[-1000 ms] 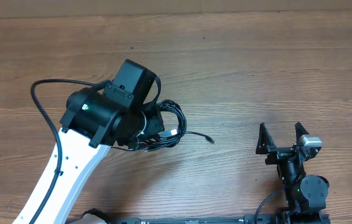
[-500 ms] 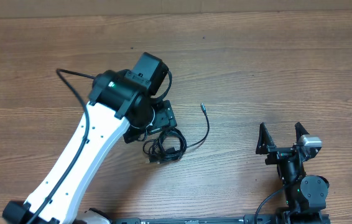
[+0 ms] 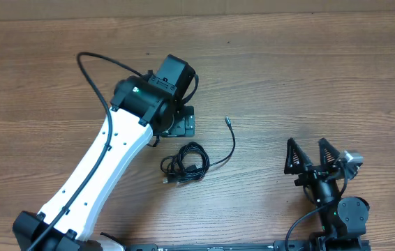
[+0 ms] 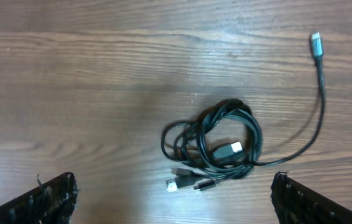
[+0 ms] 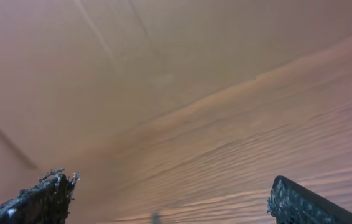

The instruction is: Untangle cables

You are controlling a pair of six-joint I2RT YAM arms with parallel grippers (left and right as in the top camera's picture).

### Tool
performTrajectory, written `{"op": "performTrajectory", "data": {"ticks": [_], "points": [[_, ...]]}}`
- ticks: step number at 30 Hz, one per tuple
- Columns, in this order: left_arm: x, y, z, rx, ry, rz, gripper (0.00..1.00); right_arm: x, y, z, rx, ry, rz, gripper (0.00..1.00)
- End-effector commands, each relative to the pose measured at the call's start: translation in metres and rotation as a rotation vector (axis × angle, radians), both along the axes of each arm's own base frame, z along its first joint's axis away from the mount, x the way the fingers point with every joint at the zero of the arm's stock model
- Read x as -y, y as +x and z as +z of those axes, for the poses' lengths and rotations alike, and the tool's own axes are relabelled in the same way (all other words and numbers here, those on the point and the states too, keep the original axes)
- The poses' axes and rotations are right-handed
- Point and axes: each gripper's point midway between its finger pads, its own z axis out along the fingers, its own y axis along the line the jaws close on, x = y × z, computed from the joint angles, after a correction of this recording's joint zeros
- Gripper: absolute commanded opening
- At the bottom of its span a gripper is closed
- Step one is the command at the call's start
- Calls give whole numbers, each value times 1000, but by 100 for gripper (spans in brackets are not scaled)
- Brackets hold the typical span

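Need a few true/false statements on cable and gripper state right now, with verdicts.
The cables lie on the table, held by neither gripper. True.
The left gripper is shut. False: its jaws stand wide open, gripping nothing.
One cord trails out of the bundle to a free plug. True.
The right gripper touches the bundle. False: it is open and well apart from it.
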Motion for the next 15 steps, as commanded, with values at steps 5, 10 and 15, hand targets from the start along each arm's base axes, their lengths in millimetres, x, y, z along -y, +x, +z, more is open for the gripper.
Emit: {"op": "performTrajectory", "data": {"ticks": [5, 10, 15], "points": [[6, -18, -67, -121, 0, -115, 86, -59, -24, 3, -79, 250, 368, 100], [2, -30, -92, -165, 4, -125, 75, -80, -40, 2, -102, 244, 524, 100], [0, -34, -109, -169, 2, -98, 67, -94, -54, 1, -121, 240, 635, 100]]}}
